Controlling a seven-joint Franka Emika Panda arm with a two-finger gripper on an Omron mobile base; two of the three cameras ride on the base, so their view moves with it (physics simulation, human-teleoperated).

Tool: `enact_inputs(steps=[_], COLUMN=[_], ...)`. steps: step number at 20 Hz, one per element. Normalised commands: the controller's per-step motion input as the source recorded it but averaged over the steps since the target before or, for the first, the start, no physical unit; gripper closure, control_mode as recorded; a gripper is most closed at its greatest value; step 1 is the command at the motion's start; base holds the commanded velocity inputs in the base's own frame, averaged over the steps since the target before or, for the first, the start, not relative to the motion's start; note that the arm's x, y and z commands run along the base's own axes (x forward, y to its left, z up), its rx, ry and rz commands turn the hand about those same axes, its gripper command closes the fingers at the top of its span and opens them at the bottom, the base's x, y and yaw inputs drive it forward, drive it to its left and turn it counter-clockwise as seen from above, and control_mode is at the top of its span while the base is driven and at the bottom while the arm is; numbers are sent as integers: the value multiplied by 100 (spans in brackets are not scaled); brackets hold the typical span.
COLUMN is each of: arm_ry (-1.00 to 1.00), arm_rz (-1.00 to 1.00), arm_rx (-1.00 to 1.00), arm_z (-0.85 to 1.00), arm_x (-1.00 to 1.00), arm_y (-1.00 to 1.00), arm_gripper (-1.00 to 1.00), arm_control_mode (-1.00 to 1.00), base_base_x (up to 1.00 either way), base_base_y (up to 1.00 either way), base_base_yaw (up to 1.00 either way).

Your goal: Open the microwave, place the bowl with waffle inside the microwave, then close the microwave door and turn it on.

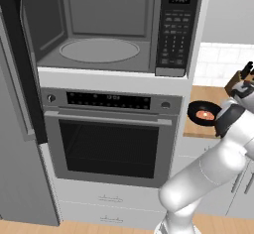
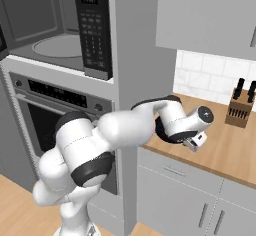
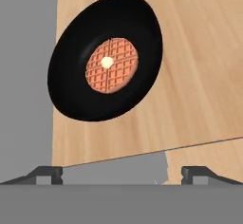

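The microwave (image 1: 99,27) stands open, showing its grey interior and round glass turntable (image 1: 99,50); its keypad panel (image 1: 175,29) is on the right. The microwave door (image 1: 22,64) is swung out to the left. On the wooden counter (image 3: 199,52), the black bowl (image 3: 71,90) holds an orange-brown waffle (image 3: 112,65); the bowl (image 1: 203,113) sits near the counter's left end. My gripper (image 3: 122,173) is open, hovering short of the bowl with nothing between its fingertips (image 3: 47,173). In the right base view the hand (image 2: 196,141) partly covers the bowl (image 2: 161,129).
A steel oven (image 1: 109,139) with a horizontal handle sits under the microwave, with drawers below it. A knife block (image 2: 239,111) stands at the back of the counter against the tiled wall. A tall grey panel (image 1: 15,168) is left of the oven.
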Motion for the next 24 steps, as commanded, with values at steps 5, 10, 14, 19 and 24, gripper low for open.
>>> enact_inputs(steps=[5, 10, 14, 19, 24], arm_ry=[9, 6, 3, 3, 5], arm_rz=[-1, 0, 0, 0, -2], arm_rx=[0, 0, 3, 3, 0], arm_z=[-24, -22, -12, -11, -18], arm_x=[29, 27, 24, 26, 33], arm_y=[-2, -12, -23, -17, -1], arm_gripper=[-100, -100, -100, -100, -100], arm_control_mode=[-100, -100, -100, -100, -100], base_base_x=[0, 0, 0, 0, 0], base_base_y=[0, 0, 0, 0, 0], base_base_yaw=[0, 0, 0, 0, 0])
